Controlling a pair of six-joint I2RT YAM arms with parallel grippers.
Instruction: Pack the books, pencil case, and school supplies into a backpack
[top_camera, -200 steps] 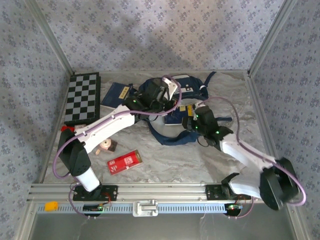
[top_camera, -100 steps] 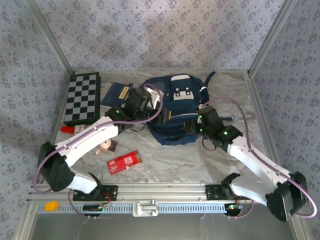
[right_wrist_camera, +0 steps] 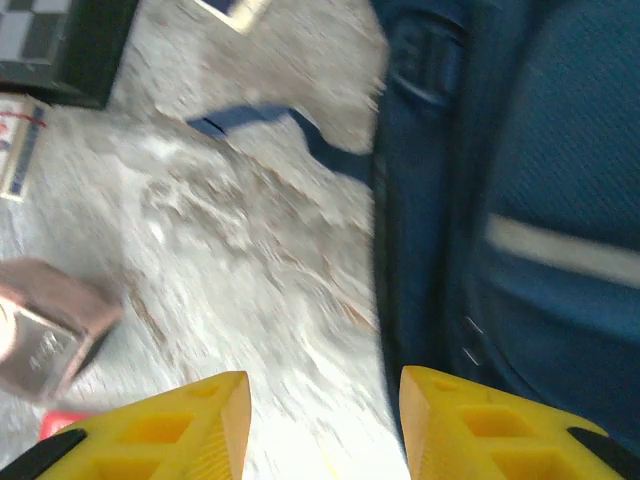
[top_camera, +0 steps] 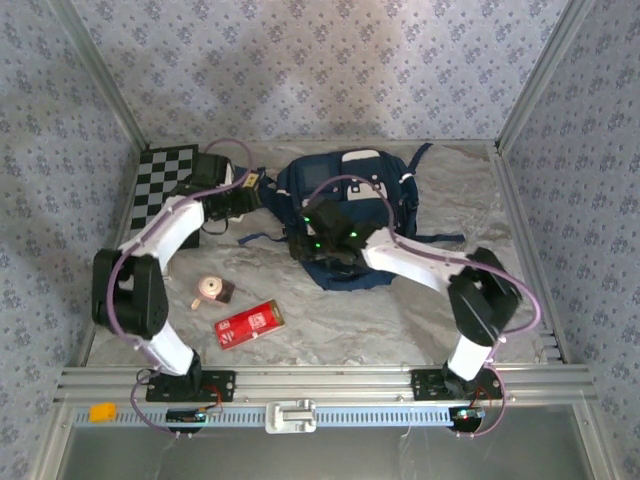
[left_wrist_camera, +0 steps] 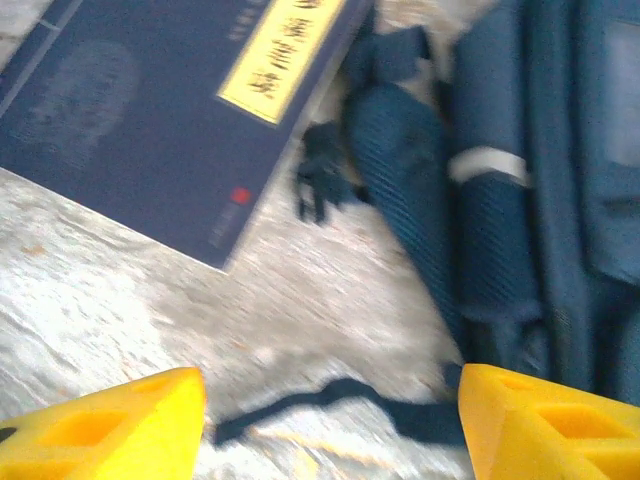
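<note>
The navy backpack (top_camera: 365,200) lies flat at mid-table, white patches up. Left of it lies a navy book (left_wrist_camera: 150,100) with a yellow label strip. My left gripper (top_camera: 243,193) hovers between that book and the backpack (left_wrist_camera: 540,200); it is open, with only bare table and a dark strap (left_wrist_camera: 340,400) between its yellow fingers (left_wrist_camera: 100,435). My right gripper (top_camera: 312,246) is at the backpack's near-left edge (right_wrist_camera: 520,200), open over bare table (right_wrist_camera: 320,430). The red pencil case (top_camera: 250,323) lies alone toward the front.
The chequered board (top_camera: 160,180) lies at the back left, its corner in the right wrist view (right_wrist_camera: 60,40). A small brown object (top_camera: 212,290) sits just behind the pencil case. A small red-and-white item (right_wrist_camera: 20,140) lies by the board. Metal frame posts bound the table.
The left gripper opened and swung left from the backpack to the book. The backpack now lies flat. The right arm crossed to the backpack's near-left side, its jaws wider.
</note>
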